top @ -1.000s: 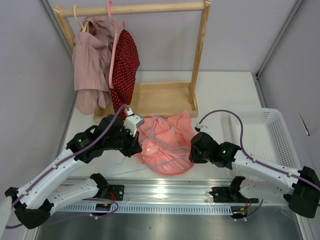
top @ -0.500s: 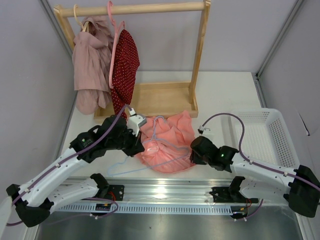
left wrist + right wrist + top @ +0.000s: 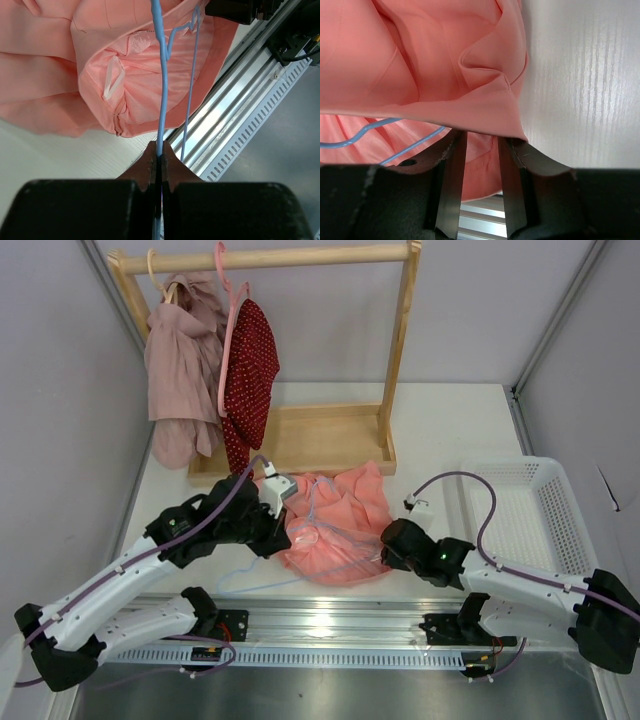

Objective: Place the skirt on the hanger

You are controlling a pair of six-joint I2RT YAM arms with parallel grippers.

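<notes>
The salmon-pink skirt [image 3: 340, 515] lies crumpled on the table between my two arms. The light-blue wire hanger [image 3: 240, 587] lies partly over it and sticks out to the left. My left gripper [image 3: 284, 530] is at the skirt's left edge; in the left wrist view its jaws [image 3: 159, 146] are shut on the hanger wire [image 3: 162, 90], which runs over the skirt [image 3: 115, 60]. My right gripper [image 3: 386, 543] is at the skirt's right edge. In the right wrist view it [image 3: 480, 142] stands narrowly open, the skirt's edge [image 3: 470, 65] draped over the fingertips and fabric in the gap.
A wooden rack [image 3: 300, 258] stands at the back, holding a dusty mauve garment [image 3: 180, 360] and a red dotted garment [image 3: 252, 370] on a pink hanger. A white basket [image 3: 545, 485] sits at the right. A metal rail [image 3: 330, 625] runs along the near edge.
My left gripper has barely moved, still holding the hanger wire over the skirt. My right gripper has slid a little nearer, staying at the skirt's right edge.
</notes>
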